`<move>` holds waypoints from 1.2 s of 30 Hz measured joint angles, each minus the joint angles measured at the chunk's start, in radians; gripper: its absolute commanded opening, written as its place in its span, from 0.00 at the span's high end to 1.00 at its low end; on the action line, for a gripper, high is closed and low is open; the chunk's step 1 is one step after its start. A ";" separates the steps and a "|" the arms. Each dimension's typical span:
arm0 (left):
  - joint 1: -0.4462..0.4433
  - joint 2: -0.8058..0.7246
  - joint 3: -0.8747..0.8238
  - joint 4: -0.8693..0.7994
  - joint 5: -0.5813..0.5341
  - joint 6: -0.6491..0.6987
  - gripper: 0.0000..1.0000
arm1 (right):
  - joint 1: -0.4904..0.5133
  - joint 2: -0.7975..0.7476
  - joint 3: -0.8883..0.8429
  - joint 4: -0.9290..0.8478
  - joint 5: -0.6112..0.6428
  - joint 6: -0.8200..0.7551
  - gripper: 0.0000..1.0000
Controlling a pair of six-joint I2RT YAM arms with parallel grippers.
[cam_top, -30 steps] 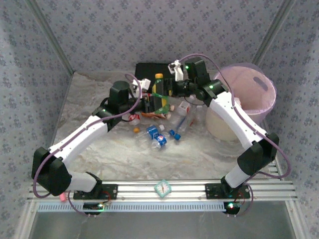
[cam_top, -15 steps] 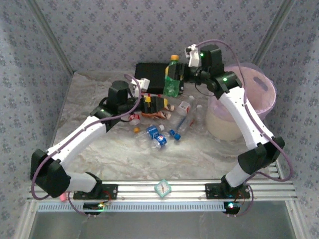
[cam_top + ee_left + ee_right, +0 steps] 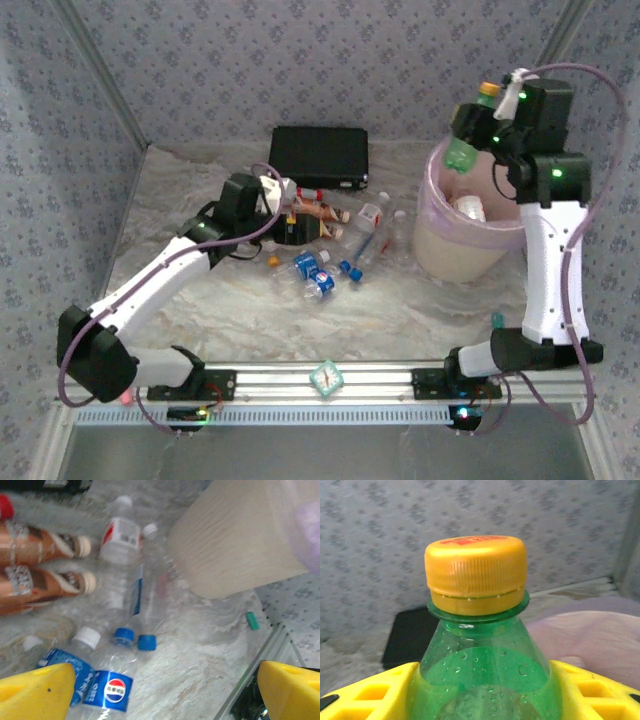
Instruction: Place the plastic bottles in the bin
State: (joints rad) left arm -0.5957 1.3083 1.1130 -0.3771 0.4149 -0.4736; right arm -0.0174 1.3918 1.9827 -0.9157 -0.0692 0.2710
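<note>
**Right pincer** (image 3: 470,128): you have it raised above the bin (image 3: 470,250). Its yellow fingers (image 3: 370,695) are clamped on either side of the green bottle (image 3: 461,152). The bottle stands upright in the grip, orange cap (image 3: 476,570) topmost, over the left part of the bin's open mouth.

**Bin:** round and cream-walled, lined with a pink bag (image 3: 505,218), standing at the right of the worktop (image 3: 200,300). One white item (image 3: 468,208) lies inside; you cannot tell what it is.

**Left pincer** (image 3: 287,212): you have it low over the heap of bottles in the middle of the worktop. Its fingers (image 3: 37,690) are spread wide apart with nothing between them.

**Bottles lying loose on the worktop, left of the bin:**
- Two orange-brown bottles (image 3: 35,545), side by side.
- Clear bottles (image 3: 120,545), one with a red-and-white label, and a slimmer white-capped one touching it.
- Two blue-capped clear bottles, their caps (image 3: 147,642) just beside each other.
- Pepsi-labelled bottles (image 3: 112,690), nearest the left pincer.

**Black case** (image 3: 320,155): flat, at the far edge of the worktop behind the heap.
</note>
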 measured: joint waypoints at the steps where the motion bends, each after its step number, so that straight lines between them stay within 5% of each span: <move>1: 0.000 0.014 0.008 -0.030 -0.023 0.008 0.08 | -0.030 -0.013 -0.011 -0.006 0.008 -0.010 1.00; 10: -0.029 0.055 0.069 -0.278 -0.320 0.119 0.11 | -0.179 -0.007 -0.232 -0.028 0.031 -0.051 1.00; 32: -0.066 0.055 0.069 -0.336 -0.430 0.189 0.12 | -0.075 0.204 -0.436 0.052 -0.061 -0.081 1.00; 36: -0.075 0.055 0.069 -0.336 -0.429 0.190 0.10 | -0.062 0.192 -0.470 0.084 -0.058 -0.080 0.78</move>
State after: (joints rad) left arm -0.6704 1.3632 1.1824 -0.7128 -0.0143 -0.2836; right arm -0.0795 1.5841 1.5131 -0.8314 -0.1272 0.1905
